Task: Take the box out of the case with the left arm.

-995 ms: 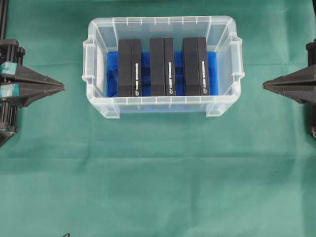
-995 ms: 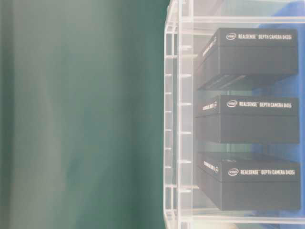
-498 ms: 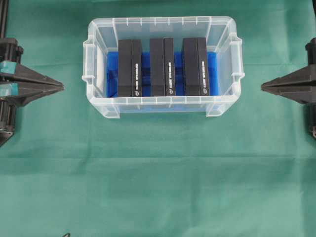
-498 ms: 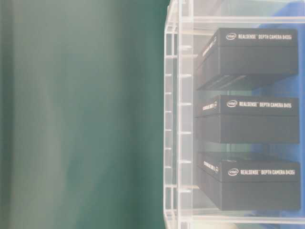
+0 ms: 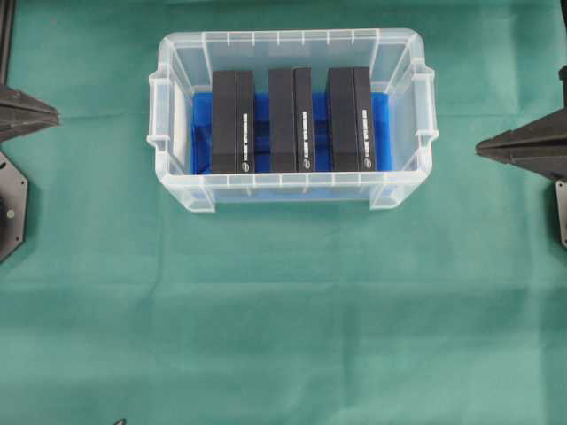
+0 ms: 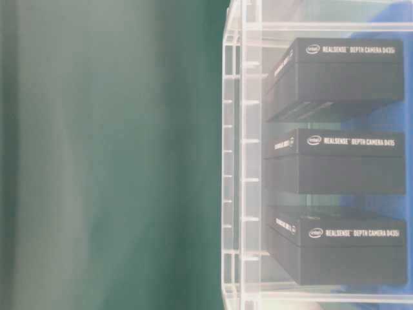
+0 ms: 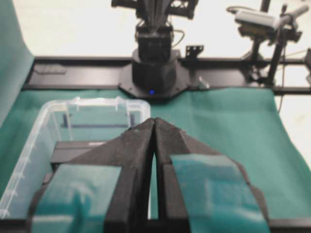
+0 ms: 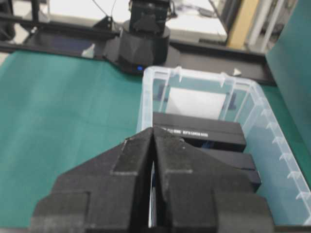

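Large clear plastic rectangular case (image 5: 292, 119) with rim handles and blue floor lining: on green cloth (image 5: 283, 310), upper centre of overhead view. Contents: three black rectangular boxes (image 5: 293, 120), on edge, side by side, none lifted.

Left gripper (image 7: 153, 122), black with teal pads: jaws pressed together, holding nothing; well apart from the case, at the overhead view's left edge, mostly cut off.

Right gripper (image 8: 153, 130), black: jaws likewise together, empty; off the case's right side.

Table-level view shows box lettering most clearly, "RealSense Depth Camera D435i"; no gripper appears there. Left wrist view: boxes largely hidden behind the fingers.
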